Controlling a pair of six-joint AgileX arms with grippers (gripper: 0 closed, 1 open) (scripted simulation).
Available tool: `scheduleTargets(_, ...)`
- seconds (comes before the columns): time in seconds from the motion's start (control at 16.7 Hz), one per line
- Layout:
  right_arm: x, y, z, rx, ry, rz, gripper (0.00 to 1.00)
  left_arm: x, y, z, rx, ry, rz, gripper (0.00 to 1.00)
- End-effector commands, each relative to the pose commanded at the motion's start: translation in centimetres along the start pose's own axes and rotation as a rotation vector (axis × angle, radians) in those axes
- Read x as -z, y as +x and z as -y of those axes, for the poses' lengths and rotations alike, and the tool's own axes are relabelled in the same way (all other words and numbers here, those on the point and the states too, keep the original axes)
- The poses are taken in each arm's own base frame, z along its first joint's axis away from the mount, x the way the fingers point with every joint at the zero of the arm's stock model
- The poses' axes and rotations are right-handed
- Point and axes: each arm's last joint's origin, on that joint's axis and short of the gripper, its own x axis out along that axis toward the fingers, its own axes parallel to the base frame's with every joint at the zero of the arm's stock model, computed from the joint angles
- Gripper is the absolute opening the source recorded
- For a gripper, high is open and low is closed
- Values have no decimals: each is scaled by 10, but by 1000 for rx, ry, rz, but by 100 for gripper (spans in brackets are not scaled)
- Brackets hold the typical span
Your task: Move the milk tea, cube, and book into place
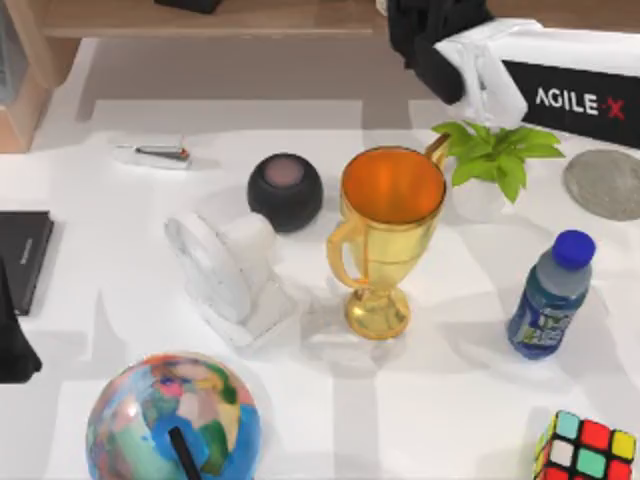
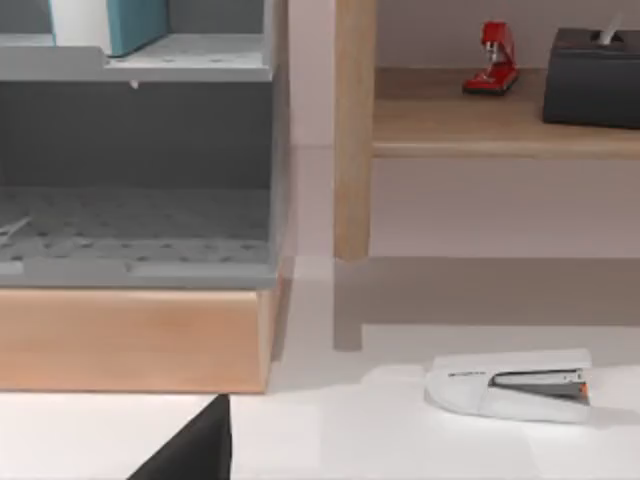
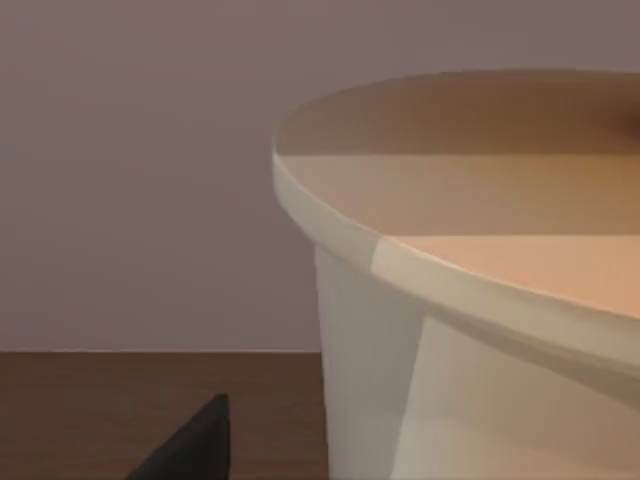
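Two arms are mine: my left arm (image 1: 12, 335) sits at the table's left edge beside the flat black book (image 1: 22, 255), and its wrist camera sees the teal-blue book (image 2: 135, 22) standing in the grey organiser's (image 2: 140, 170) upper compartment, well ahead of it. My right arm (image 1: 470, 55) is at the far right, past the trophy (image 1: 385, 235), with the milk tea (image 3: 480, 290) close against its wrist camera. The cube (image 1: 585, 450) lies at the near right corner, far from that gripper.
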Motion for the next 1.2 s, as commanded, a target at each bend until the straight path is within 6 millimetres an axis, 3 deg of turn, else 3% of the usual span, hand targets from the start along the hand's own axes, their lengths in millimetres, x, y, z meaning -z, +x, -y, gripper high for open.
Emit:
scheduleTargets(0.78, 0, 0, 0, 0, 0, 0, 2, 0, 0, 0, 0, 0, 0, 100)
scheduleTargets(1.2, 0, 0, 0, 0, 0, 0, 0, 0, 0, 0, 0, 0, 0, 100)
